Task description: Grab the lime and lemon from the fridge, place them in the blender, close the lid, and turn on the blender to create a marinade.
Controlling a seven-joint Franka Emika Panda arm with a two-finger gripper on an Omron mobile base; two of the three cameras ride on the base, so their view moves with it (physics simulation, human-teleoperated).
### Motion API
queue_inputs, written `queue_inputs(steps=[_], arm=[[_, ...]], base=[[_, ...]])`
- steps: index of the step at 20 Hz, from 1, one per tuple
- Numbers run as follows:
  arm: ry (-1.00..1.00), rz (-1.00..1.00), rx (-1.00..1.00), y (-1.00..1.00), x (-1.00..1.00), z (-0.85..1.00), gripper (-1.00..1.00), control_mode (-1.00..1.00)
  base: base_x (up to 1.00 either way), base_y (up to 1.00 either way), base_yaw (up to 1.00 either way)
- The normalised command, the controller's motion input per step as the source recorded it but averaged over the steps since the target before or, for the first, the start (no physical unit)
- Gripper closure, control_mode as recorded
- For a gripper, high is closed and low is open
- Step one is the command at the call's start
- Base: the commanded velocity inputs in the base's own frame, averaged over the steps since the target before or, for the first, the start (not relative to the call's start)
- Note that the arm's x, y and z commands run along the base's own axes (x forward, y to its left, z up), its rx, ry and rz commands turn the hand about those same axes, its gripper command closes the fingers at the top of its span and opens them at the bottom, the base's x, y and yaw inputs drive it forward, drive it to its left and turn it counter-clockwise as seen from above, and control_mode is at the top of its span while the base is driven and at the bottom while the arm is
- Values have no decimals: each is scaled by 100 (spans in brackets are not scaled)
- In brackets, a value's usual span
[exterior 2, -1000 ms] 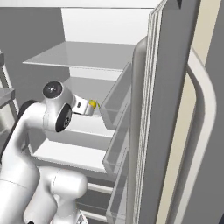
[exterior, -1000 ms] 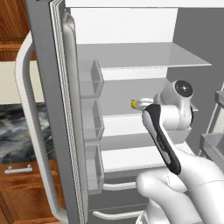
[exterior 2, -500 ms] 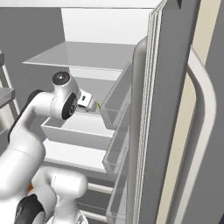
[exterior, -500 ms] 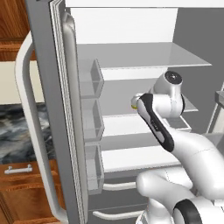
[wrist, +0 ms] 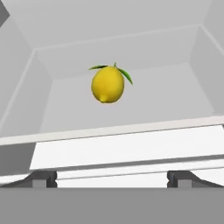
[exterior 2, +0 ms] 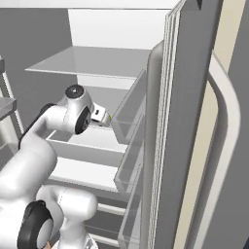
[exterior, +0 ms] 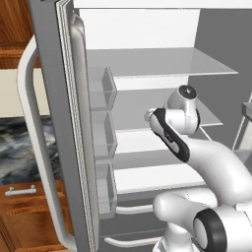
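The lemon (wrist: 107, 84), bright yellow with green leaves, lies on a white shelf inside the open fridge (exterior: 157, 61), straight ahead of my gripper (wrist: 112, 178) and a short way beyond it. Both dark fingertips (wrist: 41, 178) stand wide apart with nothing between them, so the gripper is open. From the right base view my hand (exterior 2: 100, 115) reaches in over the middle shelf, close to the door bins. The lime, the blender and the lid are out of view.
Clear door bins (exterior: 103, 88) line the open left door (exterior: 59, 123), which has a long curved handle (exterior: 29, 147). Below the shelves are drawers with grey handles (exterior: 133, 209). A dark counter and wooden cabinets (exterior: 19, 197) lie to the left. The right door (exterior 2: 194, 121) stands open.
My arm has swung deeper into the fridge, carrying the hand along the middle shelf towards the lemon. The jaws have stayed open.
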Motion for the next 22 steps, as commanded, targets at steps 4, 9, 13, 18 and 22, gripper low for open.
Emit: queue_inputs(steps=[4, 9, 13, 18, 22], arm=[[0, 0, 0, 0, 43, -16, -100, -100], [0, 0, 0, 0, 44, -8, -100, -100], [0, 0, 0, 0, 44, -9, -100, -100], [0, 0, 0, 0, 38, -22, -100, -100], [0, 0, 0, 0, 36, -22, -100, -100]], base=[[0, 0, 0], [0, 0, 0], [0, 0, 0], [0, 0, 0], [0, 0, 0]])
